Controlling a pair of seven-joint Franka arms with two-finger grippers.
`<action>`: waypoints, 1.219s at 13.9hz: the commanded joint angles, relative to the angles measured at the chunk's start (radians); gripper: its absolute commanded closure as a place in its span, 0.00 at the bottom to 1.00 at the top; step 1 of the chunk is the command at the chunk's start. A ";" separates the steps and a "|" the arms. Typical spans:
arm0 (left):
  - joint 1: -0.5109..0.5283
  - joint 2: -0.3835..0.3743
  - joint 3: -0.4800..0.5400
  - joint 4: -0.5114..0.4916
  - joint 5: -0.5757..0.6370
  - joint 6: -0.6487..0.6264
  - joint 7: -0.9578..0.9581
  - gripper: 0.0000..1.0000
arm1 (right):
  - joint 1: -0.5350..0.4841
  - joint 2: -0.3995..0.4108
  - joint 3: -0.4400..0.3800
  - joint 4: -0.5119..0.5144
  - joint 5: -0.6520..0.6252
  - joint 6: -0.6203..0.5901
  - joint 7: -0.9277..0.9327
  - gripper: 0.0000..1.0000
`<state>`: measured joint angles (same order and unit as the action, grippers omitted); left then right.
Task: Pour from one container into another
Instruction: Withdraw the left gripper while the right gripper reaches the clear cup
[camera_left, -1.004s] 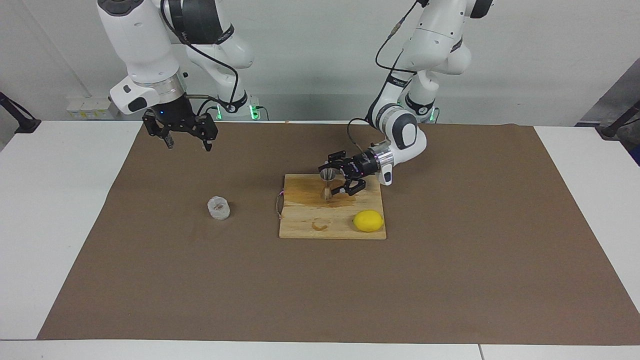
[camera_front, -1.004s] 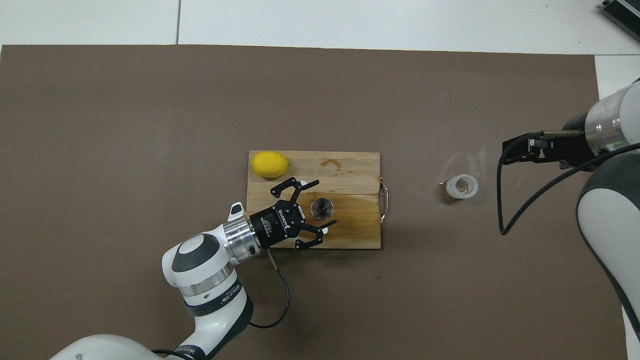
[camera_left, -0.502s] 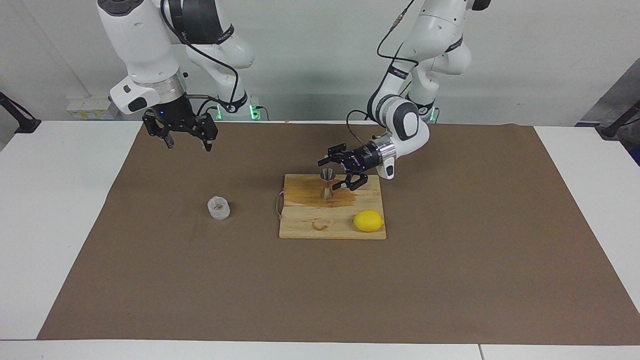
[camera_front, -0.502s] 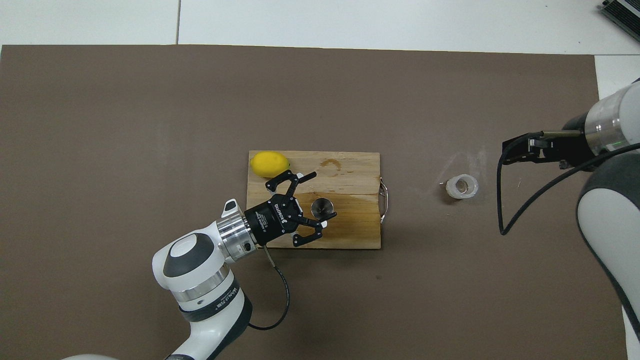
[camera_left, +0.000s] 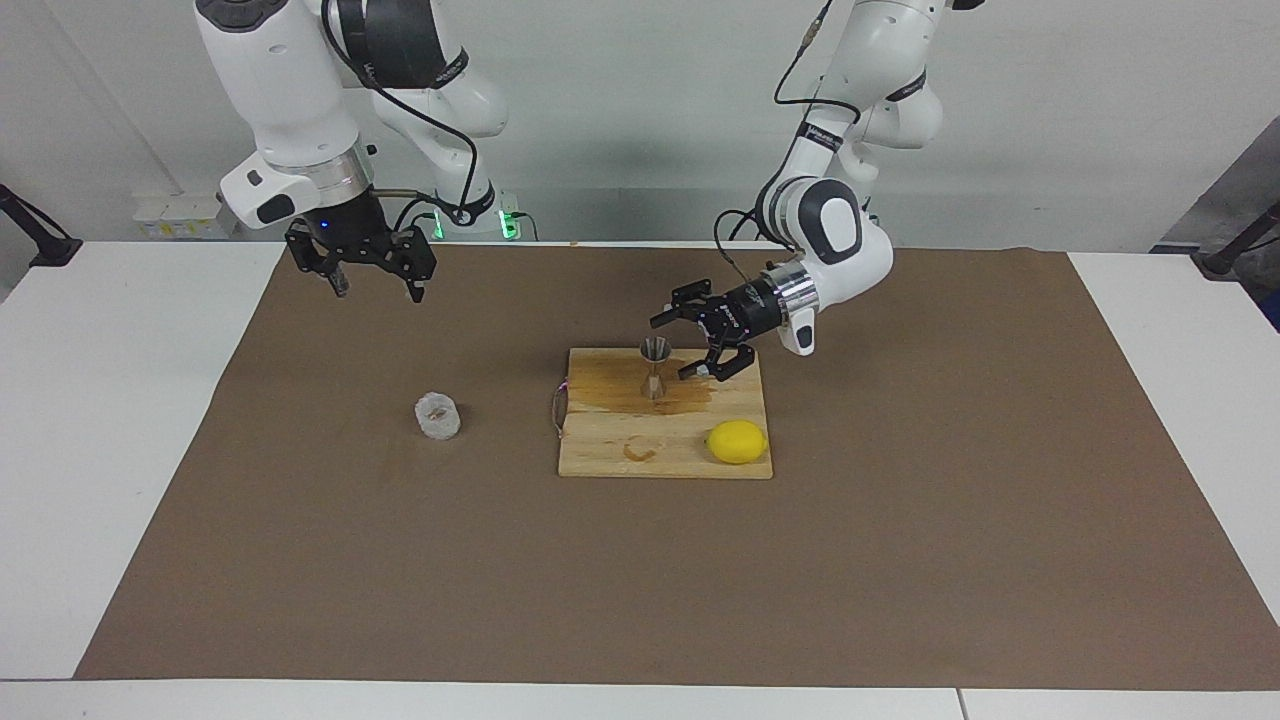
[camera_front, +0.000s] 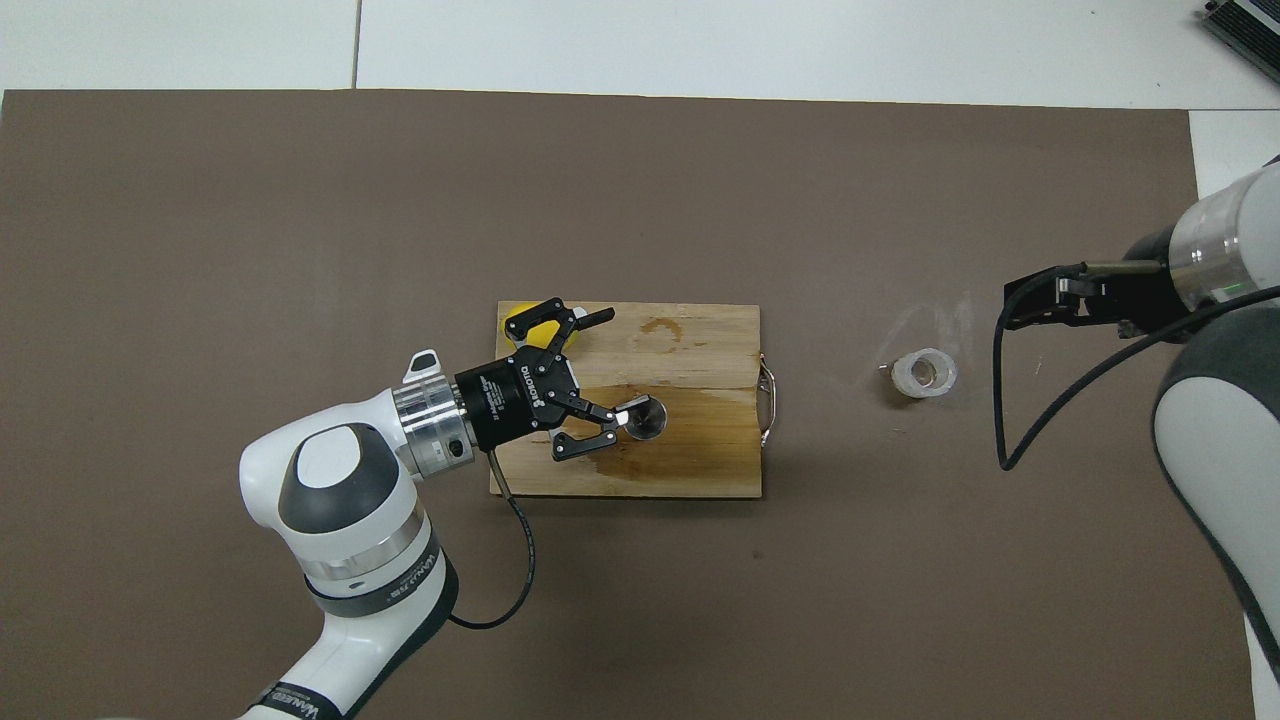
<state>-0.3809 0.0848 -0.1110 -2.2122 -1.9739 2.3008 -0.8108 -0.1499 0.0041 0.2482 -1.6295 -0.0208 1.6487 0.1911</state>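
Facing view, left gripper: the left gripper (camera_left: 681, 344) hangs over the wooden board (camera_left: 620, 455), fingers spread wide with nothing in them, just beside the jigger (camera_left: 655, 368) and not touching it.
Facing view, jigger: it stands upright on the board, a silvery hourglass with a narrow waist, its foot in a wet-looking stain on the wood.
Facing view, cup: the textured cup (camera_left: 438, 416) sits on the brown mat (camera_left: 900, 560) toward the right arm's end, well apart from the board.
Facing view, right gripper: the right gripper (camera_left: 374, 284) waits up in the air over the mat, fingers apart and empty.
Facing view, advice: the step looks like clearing away from the jigger; I'd keep the fingers wide and well off that top-heavy measure, because a nudge at the rim would probably tip it.
Overhead view, jigger: the jigger (camera_front: 644, 417) shows as a round open mouth on the board, one fingertip of the left gripper (camera_front: 598, 372) drawn right at its edge, though a raised hand overlaps from up here.
Overhead view, lemon: the lemon (camera_front: 523, 324) lies on the board, partly covered by the gripper.
Overhead view, cup: the cup (camera_front: 924, 373) is squat, clear and frosted-looking, mouth up; I can't tell what it holds.
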 joint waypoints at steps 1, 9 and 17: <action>0.057 -0.011 -0.007 0.025 0.169 0.005 -0.102 0.00 | -0.007 -0.007 0.005 -0.001 0.004 -0.004 0.002 0.00; 0.163 -0.008 -0.004 0.086 0.672 -0.035 -0.277 0.00 | -0.011 -0.024 0.005 -0.081 0.005 0.092 -0.193 0.00; 0.321 0.004 -0.002 0.273 1.291 -0.341 -0.369 0.00 | -0.080 0.039 0.005 -0.239 0.148 0.310 -0.975 0.00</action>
<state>-0.0987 0.0824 -0.1055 -1.9991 -0.7981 2.0479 -1.1643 -0.1836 0.0236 0.2470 -1.8148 0.0594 1.8993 -0.5800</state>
